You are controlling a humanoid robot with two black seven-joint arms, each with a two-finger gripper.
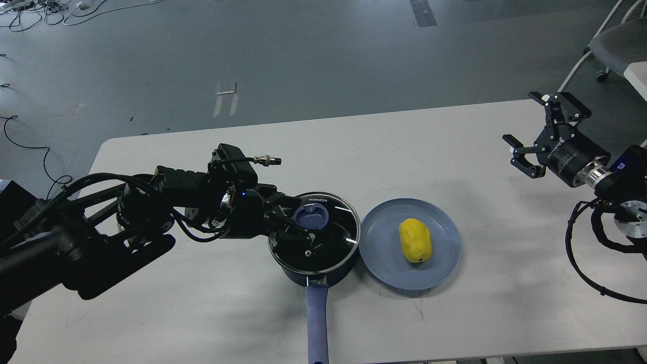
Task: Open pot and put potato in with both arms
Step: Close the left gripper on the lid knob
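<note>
The dark navy pot (331,273) stands at the table's middle front with its glass lid (333,237) on and its blue knob (311,216) in full view. Its long blue handle (317,323) points toward me. My left gripper (289,218) is open at the lid's left edge, one finger on each side of the knob's left part, not closed on it. The yellow potato (415,240) lies on a flat blue plate (384,237) right of the pot. My right gripper (533,126) is open and empty, in the air at the far right.
The white table (202,303) runs to a front edge just below the pot handle's end. A chair (619,45) stands off the table's back right corner. My right arm's cables (581,263) hang over the table's right end.
</note>
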